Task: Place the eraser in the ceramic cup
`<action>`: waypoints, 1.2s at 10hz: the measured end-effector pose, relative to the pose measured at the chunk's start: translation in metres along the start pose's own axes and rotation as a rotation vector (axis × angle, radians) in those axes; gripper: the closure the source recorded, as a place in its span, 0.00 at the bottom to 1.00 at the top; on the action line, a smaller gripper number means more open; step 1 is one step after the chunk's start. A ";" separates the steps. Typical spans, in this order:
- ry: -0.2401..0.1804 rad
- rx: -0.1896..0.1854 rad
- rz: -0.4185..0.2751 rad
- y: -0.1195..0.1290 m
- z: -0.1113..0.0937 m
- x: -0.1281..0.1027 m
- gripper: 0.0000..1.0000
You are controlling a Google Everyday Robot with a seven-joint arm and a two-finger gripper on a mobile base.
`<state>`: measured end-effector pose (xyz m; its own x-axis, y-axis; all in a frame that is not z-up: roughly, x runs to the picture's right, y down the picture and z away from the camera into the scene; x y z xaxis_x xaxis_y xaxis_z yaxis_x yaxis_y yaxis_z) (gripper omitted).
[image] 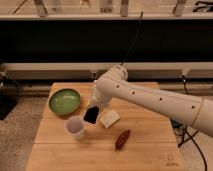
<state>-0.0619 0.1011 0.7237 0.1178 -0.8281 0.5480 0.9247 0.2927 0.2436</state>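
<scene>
The eraser [91, 115] is a small black block held at the end of my arm, well above the wooden table [145, 150] and just right of the ceramic cup. The ceramic cup [75, 127] is small, white and upright, at the table's left front. My gripper [93, 109] hangs from the white arm that reaches in from the right, and it is shut on the eraser. The eraser is close to the cup's upper right rim, not over its mouth.
A wide green bowl [64, 101] stands behind the cup at the left. A pale cream flat block [109, 118] lies right of the eraser. A reddish-brown elongated object [122, 139] lies nearer the front. A dark wall with rails runs behind the table.
</scene>
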 end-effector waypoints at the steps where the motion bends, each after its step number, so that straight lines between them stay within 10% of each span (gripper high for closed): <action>1: 0.004 0.006 -0.015 -0.003 -0.001 0.000 1.00; 12: 0.039 0.094 -0.164 -0.066 0.007 -0.018 1.00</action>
<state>-0.1280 0.0997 0.7030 -0.0161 -0.8860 0.4634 0.8951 0.1937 0.4016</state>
